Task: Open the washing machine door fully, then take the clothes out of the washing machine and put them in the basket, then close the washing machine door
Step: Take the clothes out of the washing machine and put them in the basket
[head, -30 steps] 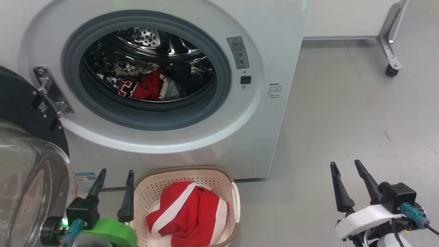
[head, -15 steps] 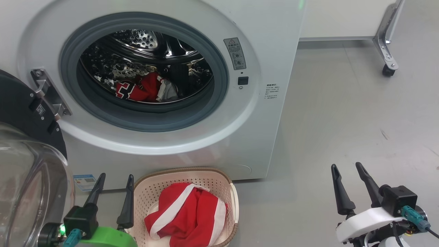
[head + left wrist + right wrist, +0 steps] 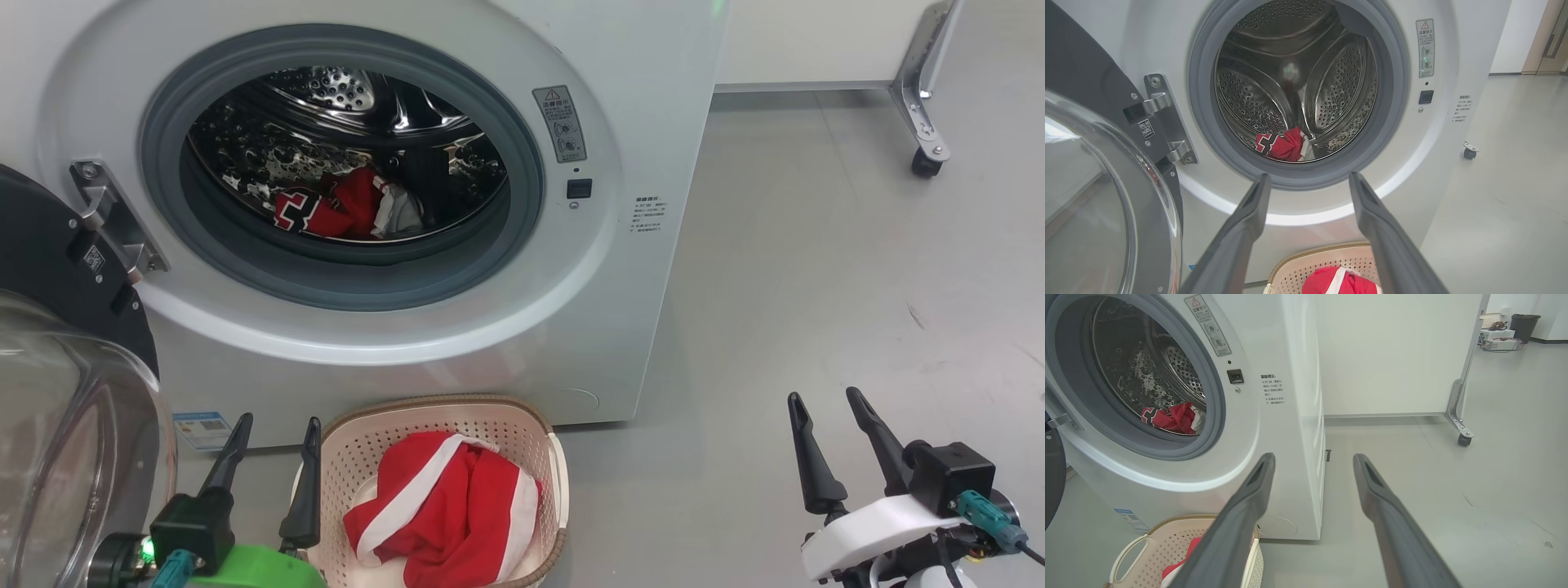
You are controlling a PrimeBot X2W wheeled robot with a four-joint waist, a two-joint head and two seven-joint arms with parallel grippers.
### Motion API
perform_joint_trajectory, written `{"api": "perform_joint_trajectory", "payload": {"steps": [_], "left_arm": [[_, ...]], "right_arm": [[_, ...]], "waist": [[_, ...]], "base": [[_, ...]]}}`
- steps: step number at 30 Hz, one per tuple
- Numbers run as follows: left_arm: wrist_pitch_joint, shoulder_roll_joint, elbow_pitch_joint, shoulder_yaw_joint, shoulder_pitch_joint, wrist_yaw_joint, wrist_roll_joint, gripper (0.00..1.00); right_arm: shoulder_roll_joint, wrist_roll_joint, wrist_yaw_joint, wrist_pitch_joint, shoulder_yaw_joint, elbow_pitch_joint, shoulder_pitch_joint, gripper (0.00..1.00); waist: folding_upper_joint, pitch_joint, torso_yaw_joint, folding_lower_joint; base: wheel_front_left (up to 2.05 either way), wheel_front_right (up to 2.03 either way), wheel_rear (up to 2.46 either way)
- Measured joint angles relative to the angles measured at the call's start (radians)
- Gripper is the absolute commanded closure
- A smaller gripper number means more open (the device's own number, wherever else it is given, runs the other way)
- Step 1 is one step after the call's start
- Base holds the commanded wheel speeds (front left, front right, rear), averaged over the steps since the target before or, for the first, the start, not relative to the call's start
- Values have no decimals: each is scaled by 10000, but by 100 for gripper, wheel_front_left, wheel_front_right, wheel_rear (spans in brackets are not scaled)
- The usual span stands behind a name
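**A:** What's the room looking like?

**B:** A smooth pale grey floor [image 3: 816, 286] is running everywhere, with a few scuffs showing on the right. The washer [image 3: 653, 49] is standing on it. A white panel [image 3: 1392, 355] on casters is standing behind it to the right (a dark bin [image 3: 1524, 324] is sitting way off in the far corner).

**A:** Any writing?

**B:** A grey sticker [image 3: 559, 124] with a red warning triangle is sitting right of the opening, and a block of small print [image 3: 649, 215] is sitting lower down. Both are too small for me to read. A blue label [image 3: 202, 429] is sticking low on the front, and a QR tag [image 3: 1146, 128] is sitting by the hinge.

**A:** Grippers? Clothes?

**B:** Both are hanging empty with fingers spread. The left gripper [image 3: 278, 420] is sitting just left of the basket [image 3: 506, 425], and the right gripper [image 3: 823, 397] is hanging over bare floor, well right of the washer. The door [image 3: 49, 261] is hanging wide open on the left. A red jersey [image 3: 326, 214] with dark lettering is lying at the bottom of the drum [image 3: 1298, 61]. A red-and-white garment [image 3: 441, 506] is lying in the basket, which is sitting on the floor close against the washer's front.
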Motion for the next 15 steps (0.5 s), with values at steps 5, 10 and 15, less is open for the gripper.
{"api": "perform_joint_trajectory", "payload": {"steps": [5, 10, 15], "left_arm": [[128, 27, -188, -4, 49, 44, 65, 0], [268, 44, -313, 12, 50, 92, 65, 0], [558, 42, -343, 4, 16, 92, 50, 0]], "right_arm": [[-23, 0, 0, 100, 6, -144, 51, 0], [-46, 0, 0, 134, 54, -313, 50, 0], [-50, 0, 0, 230, 94, -562, 45, 0]], "waist": [[0, 74, 14, 0], [0, 251, -7, 0], [0, 548, -59, 0]], "base": [[0, 0, 0], [0, 0, 0], [0, 0, 0]]}}
